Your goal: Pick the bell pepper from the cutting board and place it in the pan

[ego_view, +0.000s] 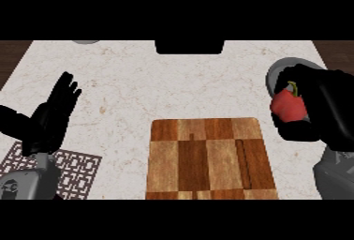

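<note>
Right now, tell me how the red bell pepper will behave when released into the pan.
The bell pepper looks rounded and smooth, so it may roll or slide slightly on landing. It shows no denting within the right hand's curled fingers, so it is probably stiff. The pan's raised rim should likely contain any roll.

1. Bell pepper [287,105]: inside the curled fingers of my R hand [332,108], at the near rim of the pan [280,70]. Contact w/ pan: cannot tell.
2. Pan: just behind my R fingers, far right on counter [138,84].
3. Cutting board [211,159]: left of and nearer than my R fingers, right of my L hand [52,117], apart from both.
4. Mat [72,168]: below my L fingers, under that forearm.
5. Block [188,46]: far edge, well behind board.
</note>
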Motion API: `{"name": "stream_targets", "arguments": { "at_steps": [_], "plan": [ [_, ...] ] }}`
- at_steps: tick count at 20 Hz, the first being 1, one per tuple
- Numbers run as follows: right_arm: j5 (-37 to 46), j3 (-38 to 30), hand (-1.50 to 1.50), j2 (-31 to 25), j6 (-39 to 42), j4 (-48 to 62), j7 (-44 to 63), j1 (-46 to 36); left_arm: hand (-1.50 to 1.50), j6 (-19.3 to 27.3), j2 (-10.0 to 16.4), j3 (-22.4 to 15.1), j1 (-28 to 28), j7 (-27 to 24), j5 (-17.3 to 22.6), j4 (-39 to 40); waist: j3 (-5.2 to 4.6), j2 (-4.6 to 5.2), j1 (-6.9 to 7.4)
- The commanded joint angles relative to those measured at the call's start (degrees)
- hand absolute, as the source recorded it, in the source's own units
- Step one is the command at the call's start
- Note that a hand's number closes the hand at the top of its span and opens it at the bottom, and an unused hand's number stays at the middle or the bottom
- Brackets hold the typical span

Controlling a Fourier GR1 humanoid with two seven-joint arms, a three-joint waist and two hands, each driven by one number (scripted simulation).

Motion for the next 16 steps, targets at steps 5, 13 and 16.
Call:
{"name": "stream_targets", "arguments": {
  "at_steps": [5, 13, 16],
  "plan": [
    [-8.68, -18.20, 1.50, -8.57, -5.97, 16.68, -10.18, -6.68, 0.00, -0.37, -0.71, -0.38, 1.03, -1.61, -0.85, 0.80, 0.03, 0.19, 0.26],
    [-11.67, -25.80, 1.50, -13.71, -22.36, 43.51, -27.36, -8.67, 0.00, -0.95, -0.43, 0.05, -1.14, -0.97, -0.42, 1.35, 0.09, 0.48, 0.97],
    [-11.22, -26.09, 1.50, -16.75, -24.67, 55.59, -31.49, -14.50, 0.00, -0.44, -0.78, -0.68, 0.93, 1.18, -0.66, -2.15, 0.08, 0.39, 1.51]
  ]
}}
